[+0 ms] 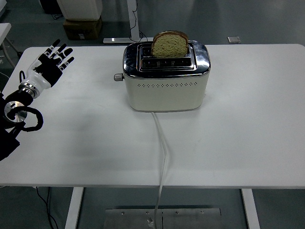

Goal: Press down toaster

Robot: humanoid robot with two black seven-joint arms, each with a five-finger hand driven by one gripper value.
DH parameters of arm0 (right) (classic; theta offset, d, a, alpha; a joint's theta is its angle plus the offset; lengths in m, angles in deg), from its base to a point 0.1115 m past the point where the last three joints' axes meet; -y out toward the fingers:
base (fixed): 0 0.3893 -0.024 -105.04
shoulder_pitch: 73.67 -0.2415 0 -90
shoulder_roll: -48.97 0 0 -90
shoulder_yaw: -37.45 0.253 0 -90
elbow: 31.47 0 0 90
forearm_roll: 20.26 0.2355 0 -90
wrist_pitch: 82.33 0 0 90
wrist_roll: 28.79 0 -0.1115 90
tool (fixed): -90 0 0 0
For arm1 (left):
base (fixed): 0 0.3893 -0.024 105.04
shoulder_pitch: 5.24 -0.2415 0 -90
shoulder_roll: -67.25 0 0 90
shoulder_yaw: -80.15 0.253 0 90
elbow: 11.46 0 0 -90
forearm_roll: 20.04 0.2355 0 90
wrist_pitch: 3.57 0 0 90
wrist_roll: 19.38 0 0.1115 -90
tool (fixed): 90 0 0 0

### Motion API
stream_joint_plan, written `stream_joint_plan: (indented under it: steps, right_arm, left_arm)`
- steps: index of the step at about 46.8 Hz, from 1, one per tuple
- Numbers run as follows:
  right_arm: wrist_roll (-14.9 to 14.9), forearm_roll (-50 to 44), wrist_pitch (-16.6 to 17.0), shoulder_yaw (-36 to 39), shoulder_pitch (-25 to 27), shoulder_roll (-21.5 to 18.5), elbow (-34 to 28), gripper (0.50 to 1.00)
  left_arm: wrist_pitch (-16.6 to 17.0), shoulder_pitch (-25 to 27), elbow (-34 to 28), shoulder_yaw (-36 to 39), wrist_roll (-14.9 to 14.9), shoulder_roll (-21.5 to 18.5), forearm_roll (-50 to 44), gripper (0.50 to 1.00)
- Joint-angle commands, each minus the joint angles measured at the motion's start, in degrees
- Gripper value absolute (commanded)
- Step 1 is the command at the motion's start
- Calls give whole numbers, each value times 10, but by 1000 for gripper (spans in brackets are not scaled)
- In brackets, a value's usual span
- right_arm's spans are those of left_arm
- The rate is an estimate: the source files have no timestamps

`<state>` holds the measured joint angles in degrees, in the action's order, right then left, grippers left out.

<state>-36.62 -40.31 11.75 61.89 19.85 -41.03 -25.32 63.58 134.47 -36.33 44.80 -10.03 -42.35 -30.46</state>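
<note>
1 slice of bread [169, 44] stands up out of the far slot of the toaster [166, 78], which sits mid-table [238, 133], lever [117, 77] on its left end, cord [163, 148] trailing to the near edge. Left hand [51, 64] hovers well left of it, fingers spread, holding nothing.

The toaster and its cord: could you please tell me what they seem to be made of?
The toaster looks like cream painted metal or plastic on its body, matte, with a row of punched vent holes. Its top is likely polished steel, since it mirrors the room. The cord seems white rubbery plastic, smooth and flexible.
</note>
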Motion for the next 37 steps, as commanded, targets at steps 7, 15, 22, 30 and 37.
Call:
stream_joint_plan:
  steps: [7, 15, 22, 30, 37]
  right_arm:
    - [0, 0, 0, 0, 0, 0, 0, 1000]
    - [-1, 0, 0, 0, 0, 0, 0, 1000]
    - [0, -1, 0, 0, 0, 0, 0, 1000]
    - [0, 0, 0, 0, 0, 0, 0, 1000]
    - [0, 0, 0, 0, 0, 0, 0, 1000]
  left_arm:
    - [0, 0, 0, -1, 1, 0, 0, 1000]
    - [-1, 0, 0, -1, 1, 0, 0, 1000]
    - [-1, -2, 0, -1, 1, 1, 0, 1000]
    - [0, -4, 0, -1, 1, 2, 0, 1000]
    - [0, -5, 0, -2, 1, 2, 0, 1000]
